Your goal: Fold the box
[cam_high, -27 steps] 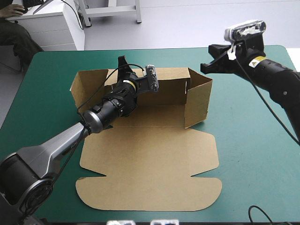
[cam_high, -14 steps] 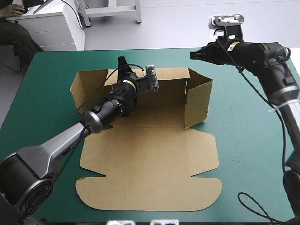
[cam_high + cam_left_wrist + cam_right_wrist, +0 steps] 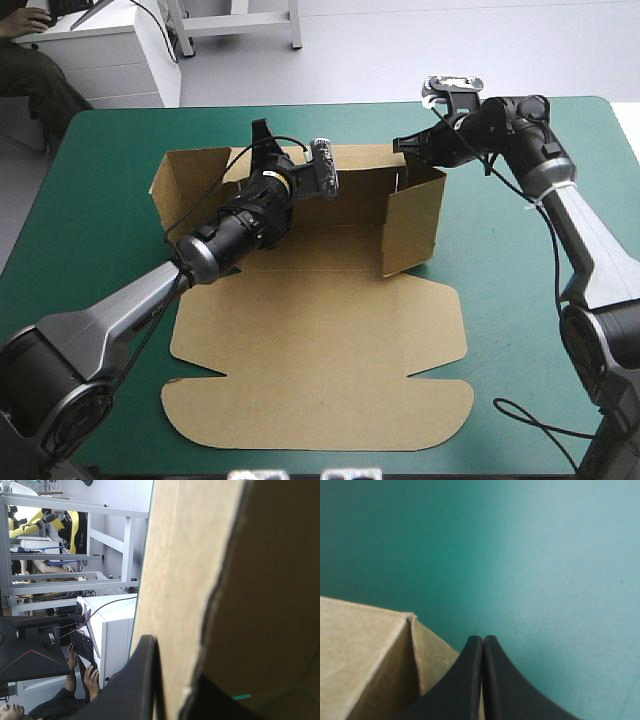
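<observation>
The brown box (image 3: 320,350) is lying half-formed in the middle of the teal-green cover (image 3: 520,330). Its far wall and right-hand wall are standing upright, and its lid is lying flat toward the table's near edge.

The left gripper (image 3: 262,135) is reaching in from the near left and pinching the top edge of the far wall. In the left wrist view, the box (image 3: 190,580) is running up between the black fingers (image 3: 145,680), one on each face of the sheet.

The right gripper (image 3: 402,143) is hovering at the box's far right corner, where the two raised walls are meeting. In the right wrist view, the right gripper (image 3: 483,645) is showing its fingers pressed together into one point. The corner of the box (image 3: 365,655) is sitting just beside and under them, with the bare teal-green cover (image 3: 545,555) stretching ahead. Whether the tip is touching the box cannot be told.
</observation>
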